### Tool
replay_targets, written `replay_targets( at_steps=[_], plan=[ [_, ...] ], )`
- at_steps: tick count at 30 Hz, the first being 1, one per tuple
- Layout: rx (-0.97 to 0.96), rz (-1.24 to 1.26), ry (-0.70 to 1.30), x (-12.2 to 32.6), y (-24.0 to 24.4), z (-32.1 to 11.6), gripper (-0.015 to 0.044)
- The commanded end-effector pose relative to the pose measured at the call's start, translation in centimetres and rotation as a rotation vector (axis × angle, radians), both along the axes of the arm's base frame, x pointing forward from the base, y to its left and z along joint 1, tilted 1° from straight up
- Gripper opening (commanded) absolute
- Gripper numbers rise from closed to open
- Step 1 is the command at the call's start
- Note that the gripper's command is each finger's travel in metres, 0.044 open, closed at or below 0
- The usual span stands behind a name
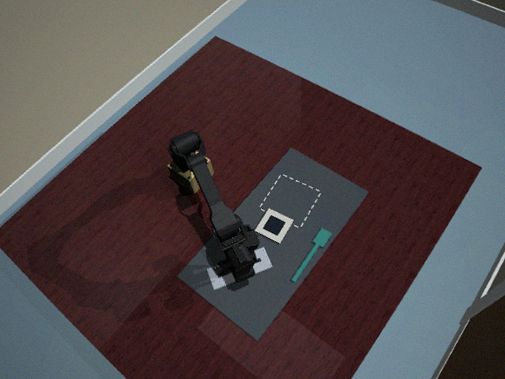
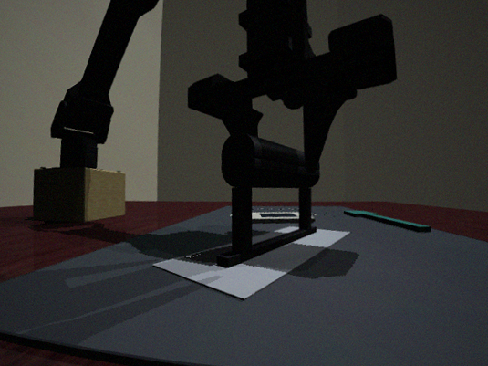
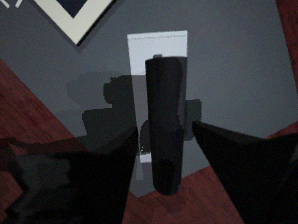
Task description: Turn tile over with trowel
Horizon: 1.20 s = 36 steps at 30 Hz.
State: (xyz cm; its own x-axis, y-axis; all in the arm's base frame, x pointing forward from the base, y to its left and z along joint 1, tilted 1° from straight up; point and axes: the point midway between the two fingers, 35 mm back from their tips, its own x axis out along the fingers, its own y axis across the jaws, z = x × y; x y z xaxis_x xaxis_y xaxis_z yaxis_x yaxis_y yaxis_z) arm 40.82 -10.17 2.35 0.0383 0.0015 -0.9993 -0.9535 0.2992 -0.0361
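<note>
The trowel (image 1: 264, 260) (image 2: 244, 281) (image 3: 155, 45), with a pale rectangular blade and a thick black handle, rests blade-down on the grey mat (image 1: 333, 195) (image 2: 352, 331) (image 3: 240, 75). My gripper (image 1: 238, 262) (image 2: 278, 149) (image 3: 164, 128) is open, with its fingers on either side of the handle and a gap visible on each side in the wrist view. The tile (image 1: 274, 225) (image 2: 276, 215) (image 3: 77, 32) lies flat with its dark square facing up, beside the trowel. It is mostly outside the dashed outline (image 1: 301, 182), by its near left side.
A teal spatula-like tool (image 1: 308, 260) (image 2: 392, 221) lies near the mat's right edge. The arm's wooden base block (image 1: 190, 182) (image 2: 79, 194) stands on the dark red table (image 1: 227, 92) behind the mat. The arm covers part of the trowel in the top view.
</note>
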Motion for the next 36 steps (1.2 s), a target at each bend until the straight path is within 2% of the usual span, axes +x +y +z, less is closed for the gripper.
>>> replay_targets(
  at_steps=[1,12,17,36],
  plan=[
    [0.001,0.004,0.002,0.0,0.0,-0.1,0.027],
    [0.001,0.006,0.002,0.0,0.0,0.2,0.027],
    [0.0,0.026,0.002,-0.5,0.1,4.5,0.027],
    [0.001,-0.002,0.002,-0.2,0.0,2.6,0.027]
  ],
)
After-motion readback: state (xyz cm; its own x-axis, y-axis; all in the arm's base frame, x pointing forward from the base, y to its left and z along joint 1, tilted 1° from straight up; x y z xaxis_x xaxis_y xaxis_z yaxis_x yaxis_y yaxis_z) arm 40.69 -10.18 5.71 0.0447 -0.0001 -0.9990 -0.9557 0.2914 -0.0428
